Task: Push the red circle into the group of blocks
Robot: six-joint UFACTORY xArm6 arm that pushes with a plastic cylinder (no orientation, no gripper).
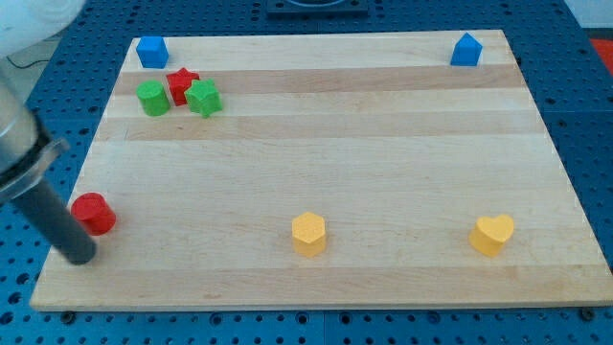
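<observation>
1. The red circle (94, 213) is sitting near the 8 o'clock corner of the wooden surface (364, 144), close to the view's left edge and well apart from every other block.

2. My tip (79, 257) is resting just beside the red circle at roughly its 7 o'clock side; whether the two are actually touching I cannot tell. There is no claw on this arm, only the dark rod, so nothing is clenching or grasping anything.

3. The group is lying toward 12 o'clock from the red circle, near the view's top left: a green cylinder (151, 98), a red star (182, 84) and a green star (203, 98) are huddling together, with a blue block (151, 51) just beyond them.

4. Judging by its look, the red circle is a small, rigid, light piece that is likely sliding easily on smooth wood. Being round, it is probably inclined to slip sideways off the rod if contact is off-centre.

5. There is no taking hold here, only pushing. The best contact seems to be low on the side facing away from the group, about 6 o'clock, keeping the push line running through its centre.

6. Elsewhere, a yellow hexagon-like block (308, 233), a yellow heart (492, 234) and a second blue block (465, 49) are sitting clear of the path.
</observation>
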